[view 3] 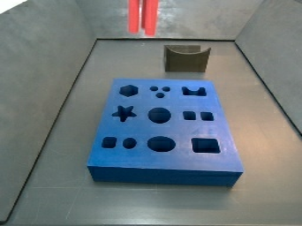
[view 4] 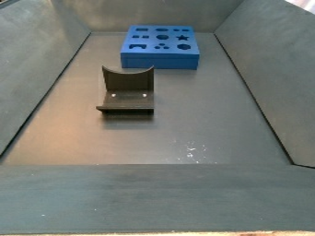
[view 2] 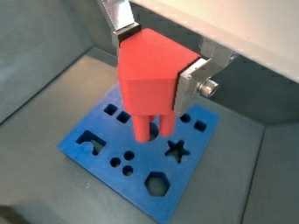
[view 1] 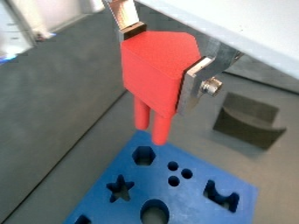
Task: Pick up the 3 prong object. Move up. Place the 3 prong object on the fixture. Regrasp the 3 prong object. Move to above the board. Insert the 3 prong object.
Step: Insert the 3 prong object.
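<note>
My gripper [view 2: 158, 57] is clamped on the 3 prong object [view 2: 149, 79] — silver fingers [view 2: 197, 80] pressing its red-orange body from both sides, prongs pointing down. I hold it high above the board [view 3: 163, 131]; in a side view only the prong tips show at the upper edge, well above the blue slab. The fixture [view 4: 125, 92] sits empty on the floor, well apart from the board, so I judge the regrasp is done and the move over the board is under way.

The risk from here is alignment. The board carries many cutouts, and the cluster of three small round holes is the one that matches the prongs. If I descend over the wrong hole, or with the piece rotated — the prongs would strike the blue surface, and the piece could twist or slip in my grip. A slightly tilted hold would jam it partway.
</note>
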Robot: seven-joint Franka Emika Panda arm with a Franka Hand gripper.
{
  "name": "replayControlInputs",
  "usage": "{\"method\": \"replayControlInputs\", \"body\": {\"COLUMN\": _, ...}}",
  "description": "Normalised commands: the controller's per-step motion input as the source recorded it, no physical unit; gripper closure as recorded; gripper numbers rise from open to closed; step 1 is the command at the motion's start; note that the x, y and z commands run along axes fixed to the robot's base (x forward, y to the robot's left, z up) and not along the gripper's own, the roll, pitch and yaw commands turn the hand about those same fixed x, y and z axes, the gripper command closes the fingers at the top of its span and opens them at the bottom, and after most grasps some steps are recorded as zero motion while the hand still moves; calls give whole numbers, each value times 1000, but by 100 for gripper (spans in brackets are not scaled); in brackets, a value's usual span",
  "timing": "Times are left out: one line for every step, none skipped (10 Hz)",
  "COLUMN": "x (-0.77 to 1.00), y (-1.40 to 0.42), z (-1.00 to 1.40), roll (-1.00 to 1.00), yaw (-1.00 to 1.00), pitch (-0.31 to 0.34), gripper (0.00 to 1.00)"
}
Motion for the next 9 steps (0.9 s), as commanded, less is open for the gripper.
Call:
{"method": "replayControlInputs", "body": {"x": 0, "y": 166, "z": -557, "roll": -29, "yaw": -711, "pitch": -137, "gripper": 100}}
{"method": "replayControlInputs", "body": {"x": 0, "y": 177, "z": -551, "roll": 0, "yaw": -683, "pitch": -103, "gripper": 100}}
{"method": "replayControlInputs", "body": {"x": 0, "y": 157, "z": -546, "roll": 0, "yaw": -703, "pitch": -94, "gripper": 100}}
{"method": "replayControlInputs", "body": {"x": 0, "y": 163, "z": -560, "roll": 0, "yaw": -711, "pitch": -100, "gripper": 100}}
{"method": "replayControlInputs", "body": {"x": 0, "y": 169, "z": -563, "roll": 0, "yaw": -691, "pitch": -71, "gripper": 100}}
{"method": "replayControlInputs", "body": {"x": 0, "y": 137, "z": -577, "roll": 0, "yaw": -694, "pitch": -57, "gripper": 100}}
{"method": "replayControlInputs", "body": {"x": 0, "y": 63, "z": -529, "roll": 0, "yaw": -700, "pitch": -60, "gripper": 100}}
{"method": "replayControlInputs", "body": {"x": 160, "y": 31, "z": -497, "roll": -3, "yaw": -714, "pitch": -51, "gripper": 100}}
{"method": "replayControlInputs", "body": {"x": 143, "y": 0, "z": -477, "roll": 0, "yaw": -740, "pitch": -66, "gripper": 100}}
